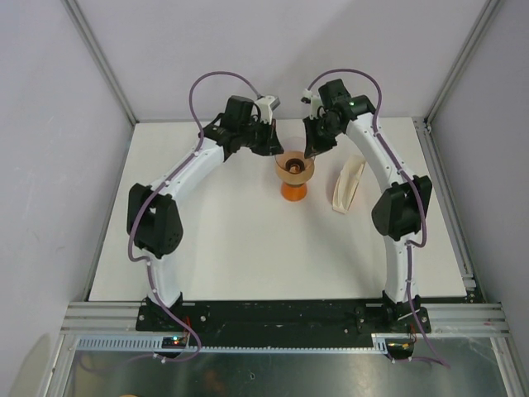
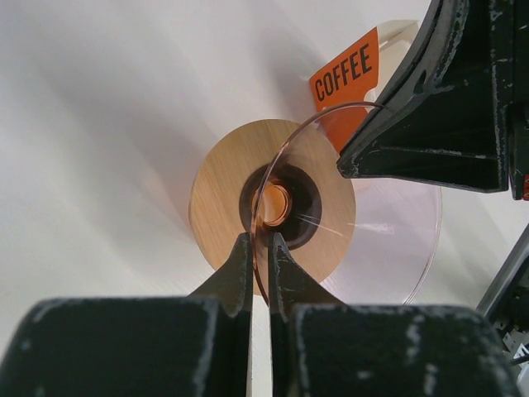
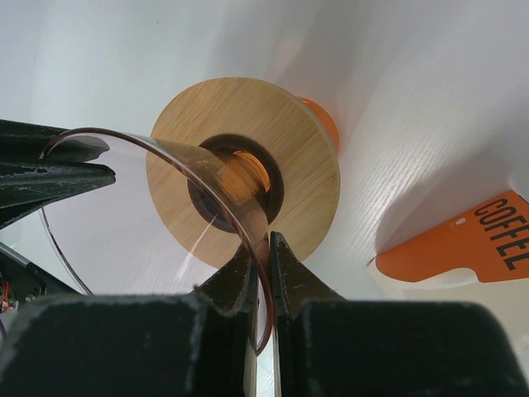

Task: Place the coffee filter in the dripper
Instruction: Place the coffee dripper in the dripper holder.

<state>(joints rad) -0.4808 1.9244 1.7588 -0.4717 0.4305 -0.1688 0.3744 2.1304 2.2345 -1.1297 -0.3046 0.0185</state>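
Coffee filter is pinched over wooden ring by left tool and right tool.

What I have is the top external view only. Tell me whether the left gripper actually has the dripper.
Observer: No. In the left wrist view the left gripper is shut on the coffee filter, with the thin clear rim pinched between its fingers.
Operator: Now report the right gripper.
Observer: In the right wrist view the right gripper also pinches the rim, at another spot along it.
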